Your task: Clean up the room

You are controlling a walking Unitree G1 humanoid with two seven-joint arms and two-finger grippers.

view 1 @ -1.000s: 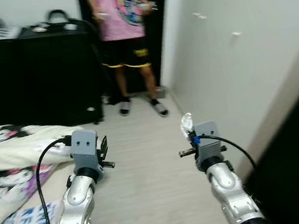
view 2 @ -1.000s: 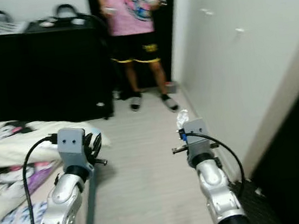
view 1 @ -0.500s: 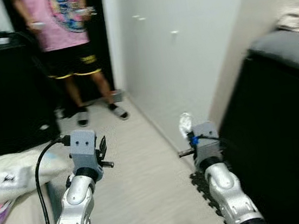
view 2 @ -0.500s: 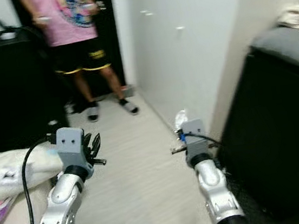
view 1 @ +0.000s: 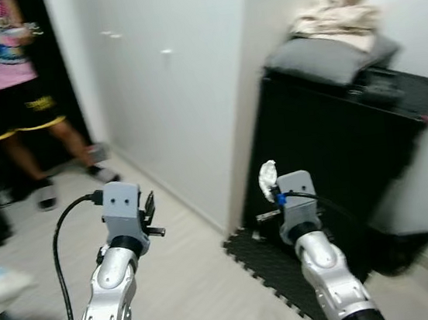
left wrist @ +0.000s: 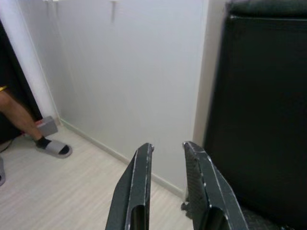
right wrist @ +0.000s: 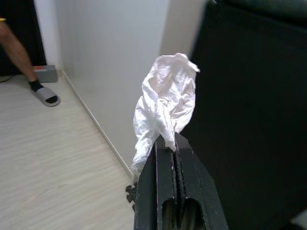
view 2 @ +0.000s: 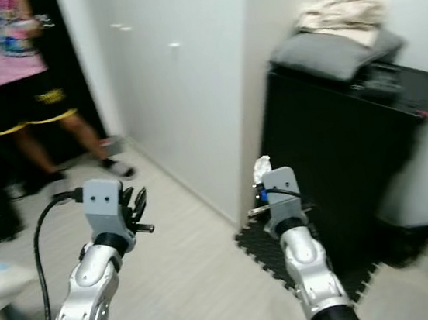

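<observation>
Carrying a crumpled white tissue (right wrist: 164, 104) off for disposal, pinched between the closed fingers of the right gripper (right wrist: 167, 143)

Held up at chest height, just ahead of a black cabinet (view 1: 339, 160) with a grey cushion (view 1: 329, 58) and a beige cloth (view 1: 336, 11) on top. Left gripper (left wrist: 165, 153) raised beside it, fingers a little apart, holding nothing. Likely mid-transit, no bin visible; next move calls for finding one and keeping the pinch tight. Tight on the right: cabinet and black floor mat (view 1: 274, 266) close by, white wall (view 1: 181, 86) straight ahead. Open pale floor (view 1: 175, 289) to the left, a person (view 1: 2, 84) standing at its far end, so room to turn that way
</observation>
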